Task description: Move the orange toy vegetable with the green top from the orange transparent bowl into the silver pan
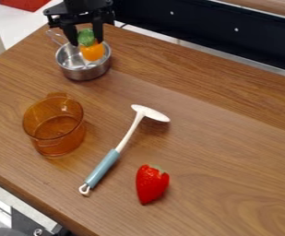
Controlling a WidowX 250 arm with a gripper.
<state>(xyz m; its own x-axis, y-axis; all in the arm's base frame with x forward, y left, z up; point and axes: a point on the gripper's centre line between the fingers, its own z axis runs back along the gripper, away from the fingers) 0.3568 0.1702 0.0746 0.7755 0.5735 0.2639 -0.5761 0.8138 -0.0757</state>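
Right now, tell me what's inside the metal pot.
The metal pot shows bare metal beside an orange object, whose green top is between the fingers. Anything behind that object is covered, and whether it touches the bottom I cannot tell.

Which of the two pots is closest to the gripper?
The shiny metal pot, just below the gripper; the amber see-through pot sits farther away.
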